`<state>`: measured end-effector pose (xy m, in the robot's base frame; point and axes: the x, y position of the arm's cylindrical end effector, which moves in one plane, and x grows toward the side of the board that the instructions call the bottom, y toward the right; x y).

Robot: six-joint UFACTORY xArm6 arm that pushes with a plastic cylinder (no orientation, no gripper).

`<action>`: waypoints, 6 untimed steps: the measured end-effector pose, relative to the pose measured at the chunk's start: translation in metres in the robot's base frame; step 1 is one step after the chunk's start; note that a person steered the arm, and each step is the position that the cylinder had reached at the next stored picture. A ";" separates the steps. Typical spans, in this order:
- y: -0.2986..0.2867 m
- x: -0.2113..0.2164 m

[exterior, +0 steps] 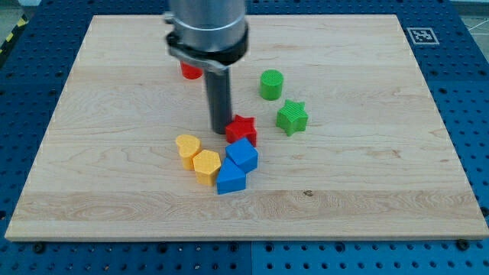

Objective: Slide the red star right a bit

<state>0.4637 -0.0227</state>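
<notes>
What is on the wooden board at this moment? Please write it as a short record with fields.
tip: my tip sits at the red star's left edge
target: red star-shaped block
right of target: green star-shaped block, green cylinder block
below target: two blue blocks, two yellow blocks
behind arm: red block, partly hidden
surface: wooden board

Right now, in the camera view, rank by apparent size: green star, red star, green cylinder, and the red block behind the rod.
1. green star
2. green cylinder, close to the star; unsure
3. red star, partly hidden by a blue block
4. red block, mostly hidden; unrankable
</notes>
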 end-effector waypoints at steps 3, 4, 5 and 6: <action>0.009 -0.002; -0.018 0.002; -0.020 0.020; 0.009 0.022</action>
